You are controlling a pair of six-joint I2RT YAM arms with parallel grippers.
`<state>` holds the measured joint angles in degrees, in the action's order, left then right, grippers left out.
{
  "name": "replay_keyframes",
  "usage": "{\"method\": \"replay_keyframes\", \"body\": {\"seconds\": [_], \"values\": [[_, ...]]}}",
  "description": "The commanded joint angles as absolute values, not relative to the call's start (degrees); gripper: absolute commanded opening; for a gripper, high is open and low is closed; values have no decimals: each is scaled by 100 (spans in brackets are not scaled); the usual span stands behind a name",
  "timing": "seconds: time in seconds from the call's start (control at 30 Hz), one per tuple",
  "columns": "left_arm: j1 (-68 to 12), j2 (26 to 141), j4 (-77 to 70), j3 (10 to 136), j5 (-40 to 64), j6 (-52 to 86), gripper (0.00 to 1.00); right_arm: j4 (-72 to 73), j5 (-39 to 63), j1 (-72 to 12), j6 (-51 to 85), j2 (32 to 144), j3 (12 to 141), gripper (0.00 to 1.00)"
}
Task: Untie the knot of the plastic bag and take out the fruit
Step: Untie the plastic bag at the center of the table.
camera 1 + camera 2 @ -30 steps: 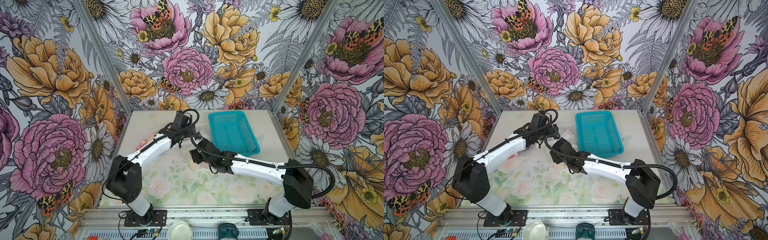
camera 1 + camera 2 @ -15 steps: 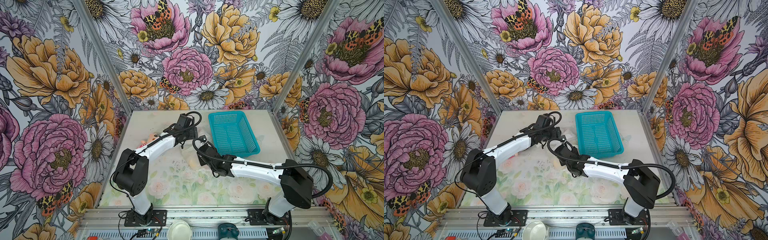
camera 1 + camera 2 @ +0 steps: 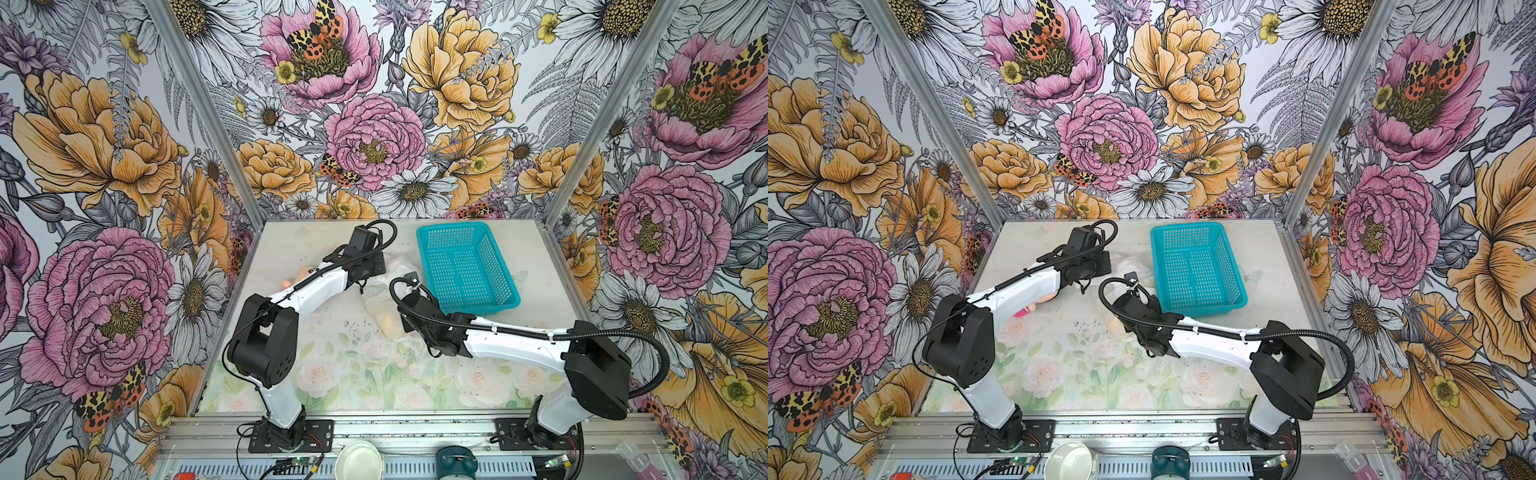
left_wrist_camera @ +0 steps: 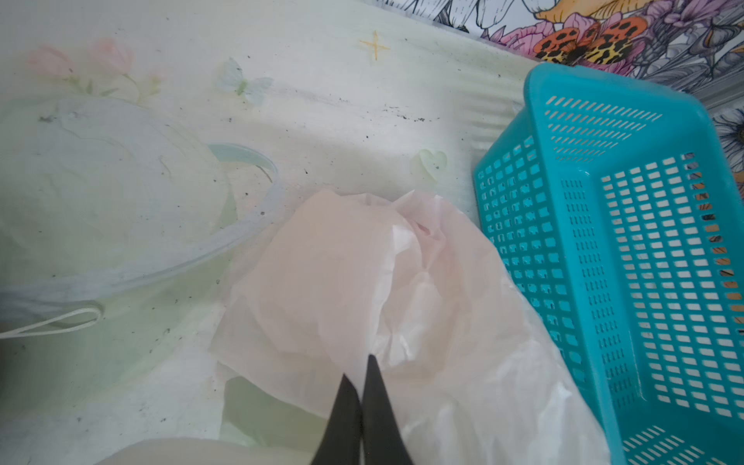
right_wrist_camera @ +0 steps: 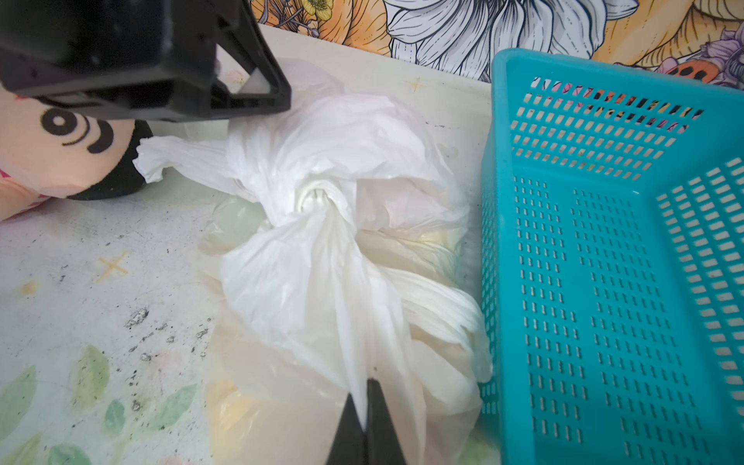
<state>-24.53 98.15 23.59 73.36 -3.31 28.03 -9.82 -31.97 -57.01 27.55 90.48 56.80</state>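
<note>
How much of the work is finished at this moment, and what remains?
Done: nothing yet; the knot is tied tight. In hand: the left claw and the right claw are each shut on film of the plastic bag. Left: loosen the knot, then take out the fruit, which shows yellowish through the bag.

Floral-print table (image 3: 353, 374): white plastic bag (image 3: 377, 298) against teal basket (image 3: 478, 306); plush doll (image 5: 60, 161) beside bag.
</note>
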Motion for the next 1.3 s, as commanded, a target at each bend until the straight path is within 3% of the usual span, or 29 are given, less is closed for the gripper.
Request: {"method": "replay_keyframes", "body": {"seconds": [0.0,0.17,0.57,0.67,0.83,0.9,1.03,1.27], "values": [[-2052,9187,2206,6986,-522,2929,0,-747,-3476,-5603,2773,8749,5499,0],[-1679,8408,2083,6226,-674,3035,0,-424,-3431,-5287,2869,8627,5137,0],[-1634,7083,1653,4795,-853,3286,0,159,-3199,-4931,2943,8437,4633,0],[-1651,6993,1651,4685,-825,3321,0,307,-3054,-4939,2712,8391,4614,12],[-1722,6884,1652,4621,-852,3307,0,612,-2750,-5141,1921,8014,4605,51],[-1749,6880,1657,4620,-845,3272,0,568,-2671,-5251,1725,7875,4683,61],[-1802,6901,1670,4641,-857,3267,1,343,-2311,-5341,1559,7858,4986,73],[-1875,6869,1779,4680,-1031,3274,7,-193,-2171,-5348,1499,8732,5847,79]]}}
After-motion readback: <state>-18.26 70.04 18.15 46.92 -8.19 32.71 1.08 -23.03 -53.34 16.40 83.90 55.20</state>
